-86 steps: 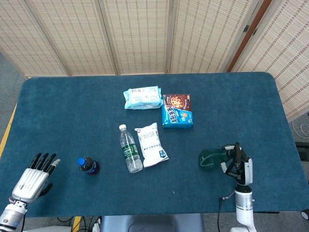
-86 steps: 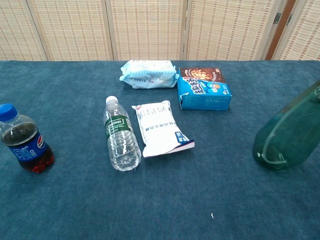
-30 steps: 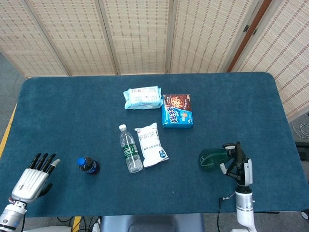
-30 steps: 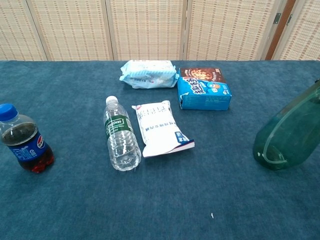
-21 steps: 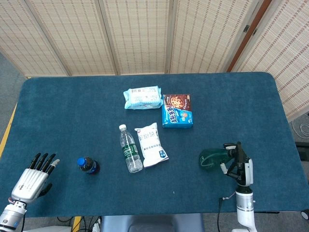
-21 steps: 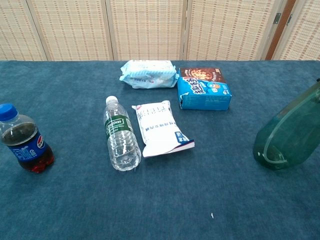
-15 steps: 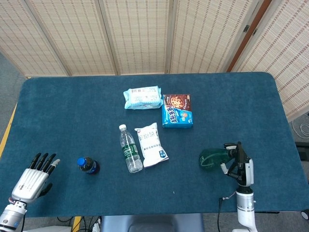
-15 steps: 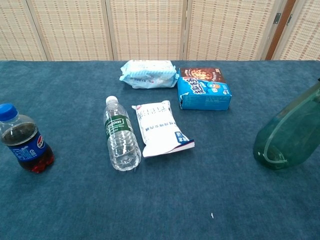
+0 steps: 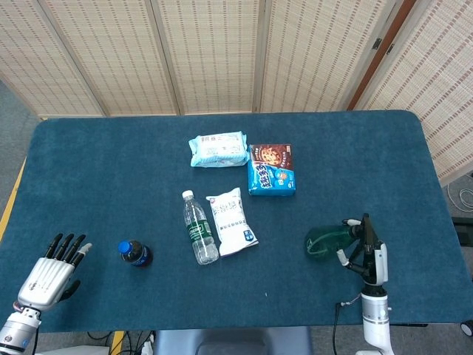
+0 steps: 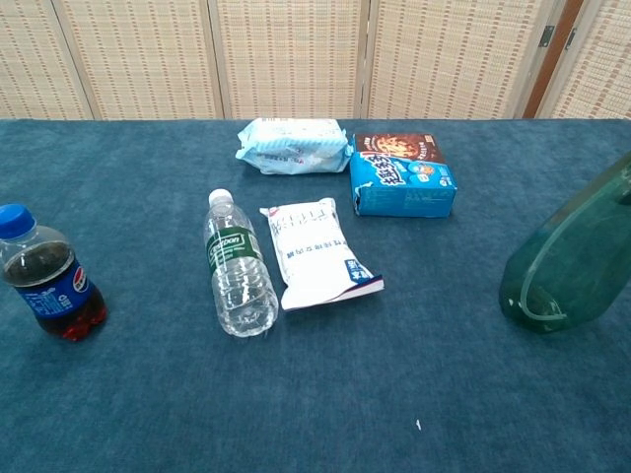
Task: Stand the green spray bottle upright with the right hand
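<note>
R hand [image 9: 367, 251] holds green spray bottle [image 10: 567, 261]; base still down.

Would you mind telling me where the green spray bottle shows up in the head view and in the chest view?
Head view: green spray bottle lies lower right, at the right hand.
Chest view: it sits at the right edge, tilted and partly cut off.
Shared landmark: the blue cookie box, up and left of it in both.
</note>
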